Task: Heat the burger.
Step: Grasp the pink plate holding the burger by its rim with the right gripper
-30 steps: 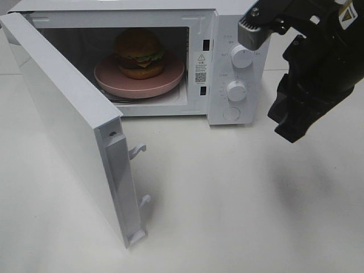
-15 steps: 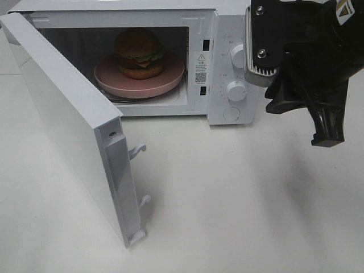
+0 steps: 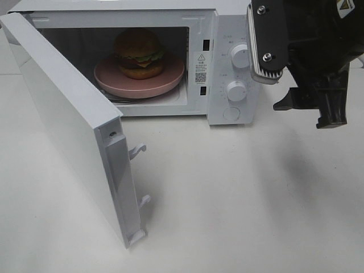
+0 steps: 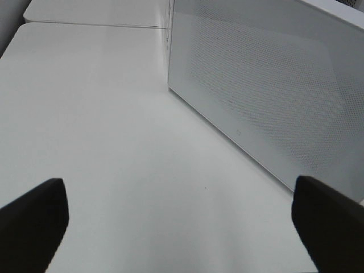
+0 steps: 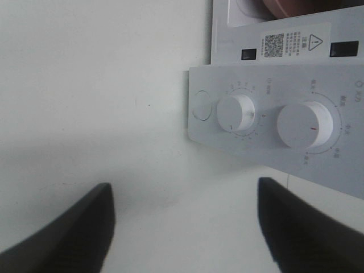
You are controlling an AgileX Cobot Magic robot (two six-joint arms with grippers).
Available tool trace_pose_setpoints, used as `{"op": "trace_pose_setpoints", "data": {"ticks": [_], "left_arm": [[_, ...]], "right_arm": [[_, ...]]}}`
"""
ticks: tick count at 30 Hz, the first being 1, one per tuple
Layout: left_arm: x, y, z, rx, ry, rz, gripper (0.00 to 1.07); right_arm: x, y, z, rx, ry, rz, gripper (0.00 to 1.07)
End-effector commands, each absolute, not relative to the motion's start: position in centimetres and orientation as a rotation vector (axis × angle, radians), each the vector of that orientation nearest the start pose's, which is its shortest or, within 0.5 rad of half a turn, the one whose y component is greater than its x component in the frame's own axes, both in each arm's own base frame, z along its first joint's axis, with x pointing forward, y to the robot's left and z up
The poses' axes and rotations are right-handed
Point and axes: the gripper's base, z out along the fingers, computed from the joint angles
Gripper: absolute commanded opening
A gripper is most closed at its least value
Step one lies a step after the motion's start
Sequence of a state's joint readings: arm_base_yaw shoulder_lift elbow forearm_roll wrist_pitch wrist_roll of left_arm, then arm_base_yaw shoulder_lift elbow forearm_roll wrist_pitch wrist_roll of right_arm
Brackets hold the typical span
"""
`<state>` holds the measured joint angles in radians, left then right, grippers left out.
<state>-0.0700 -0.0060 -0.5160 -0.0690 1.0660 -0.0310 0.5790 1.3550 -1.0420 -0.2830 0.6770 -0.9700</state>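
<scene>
While the microwave [image 3: 224, 23] stands on the white table [image 3: 239, 193] with its door [image 3: 62, 125] swung wide open toward my left side, the burger [image 3: 138, 51] sits upright on the pink dish [image 3: 170, 78] inside the cooking chamber, green and yellow filling showing under its brown bun. My right gripper [image 5: 182, 239] hangs in the air in front of the control panel [image 5: 267, 85], and its two fingers stand far apart with nothing between them. From my right wrist I look at the upper knob [image 3: 240, 56], the lower knob [image 3: 236, 91] and the round button [image 3: 231, 113] beneath them, and my fingers are near that panel but not touching it. My left gripper [image 4: 179, 227] is spread wide as well and holds nothing. It hovers above the bare table, near the dotted outer face of the open door, and stays clear of it.
</scene>
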Motion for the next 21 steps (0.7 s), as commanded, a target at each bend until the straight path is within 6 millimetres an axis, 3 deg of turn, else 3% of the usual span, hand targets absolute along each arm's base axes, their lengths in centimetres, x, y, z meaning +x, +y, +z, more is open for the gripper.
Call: {"op": "trace_pose_setpoints", "data": {"ticks": [1,10,21], "left_arm": [[-1.1,-0.5,28.1,0.038,2.017,-0.148,1.00],[-1.1,-0.5,28.1,0.038,2.017,-0.148,1.00],[-1.1,-0.5,28.1,0.038,2.017,-0.148,1.00]], "right_arm": [[24.7,14.2,30.7,-1.881,1.602,-0.505,0.93],[24.9,14.3,30.5,-1.884,1.598,-0.510,0.94],[25.4,16.7,29.2,-1.951,1.473,-0.526,0.93]]}}
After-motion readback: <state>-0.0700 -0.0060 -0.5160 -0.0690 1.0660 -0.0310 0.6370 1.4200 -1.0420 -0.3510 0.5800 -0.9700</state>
